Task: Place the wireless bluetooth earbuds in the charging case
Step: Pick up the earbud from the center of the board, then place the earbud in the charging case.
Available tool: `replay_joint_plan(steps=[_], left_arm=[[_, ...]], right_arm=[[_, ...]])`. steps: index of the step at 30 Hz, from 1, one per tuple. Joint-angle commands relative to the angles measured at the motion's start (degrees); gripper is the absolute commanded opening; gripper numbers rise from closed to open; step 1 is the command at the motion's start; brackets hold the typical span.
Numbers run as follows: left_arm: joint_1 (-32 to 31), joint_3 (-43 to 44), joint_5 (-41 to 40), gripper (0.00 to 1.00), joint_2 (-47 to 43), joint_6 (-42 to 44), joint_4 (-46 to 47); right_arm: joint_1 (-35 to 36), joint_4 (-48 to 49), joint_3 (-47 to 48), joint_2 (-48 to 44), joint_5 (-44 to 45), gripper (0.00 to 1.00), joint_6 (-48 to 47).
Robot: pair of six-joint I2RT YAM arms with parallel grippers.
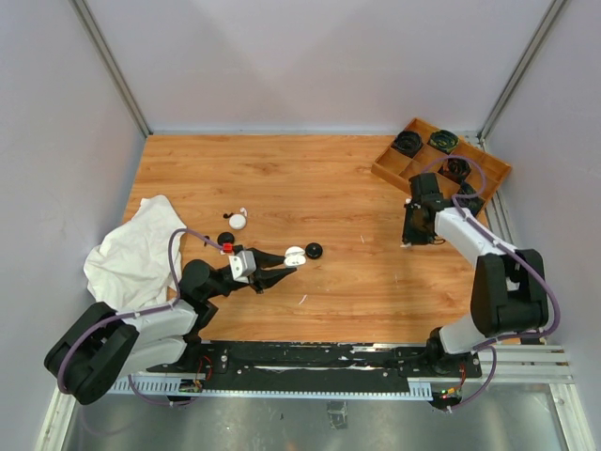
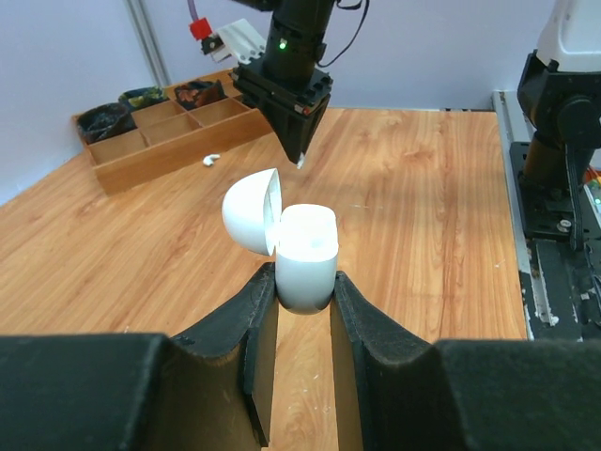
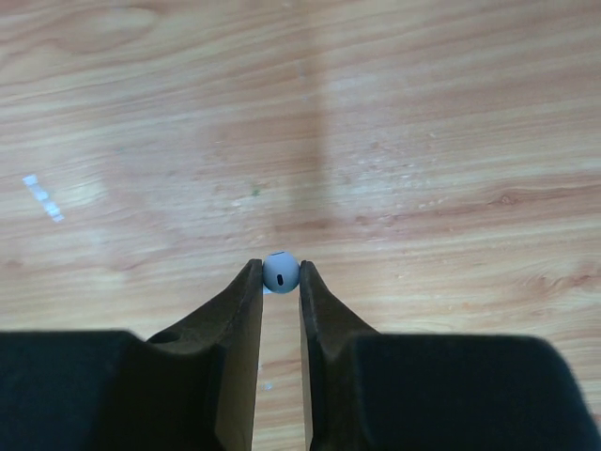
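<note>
Hidden: earbud (image 3: pixel 281 272) stem (btwn fingers (image 3: pixel 242 319)).

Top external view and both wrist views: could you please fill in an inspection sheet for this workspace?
Surface: wood-grain table.
Job's things: white charging case, lid open; one white earbud gripped; second earbud lying beside the tray.
Clutter: white cloth, black puck, white puck, compartmented tray holding black items.
Grippers: left gripper shut on the charging case; right gripper shut on the earbud.
Cables: purple cables looping along both arms.
Surroundings: plain grey walls, metal corner posts.
</note>
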Motion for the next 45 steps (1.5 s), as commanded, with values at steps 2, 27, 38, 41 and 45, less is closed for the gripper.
replay_joint_plan(steps=[2, 27, 38, 41, 45], left_arm=[[0.11, -1.29, -3.37, 0.00, -1.33, -0.61, 3.56], [0.11, -3.47, -8.49, 0.00, -3.74, -1.63, 6.58], [0.11, -4.33, -9.72, 0.00, -4.66, -2.00, 7.82], [0.11, -4.27, -10.02, 0.00, -4.58, -2.10, 7.75], [0.10, -4.44, -10.85, 0.00, -4.52, -2.44, 8.08]], right_arm=[[5.97, -0.86, 3.26, -7.24, 1.26, 0.15, -3.36], [45.82, 17.45, 5.93, -23.11, 18.23, 0.16, -27.24], [59.69, 32.61, 0.83, -22.67, 18.68, 0.19, -45.38], [62.36, 36.45, -0.45, -22.12, 19.19, 0.19, -48.94], [65.42, 39.78, -1.54, -21.03, 19.59, 0.19, -51.40]])
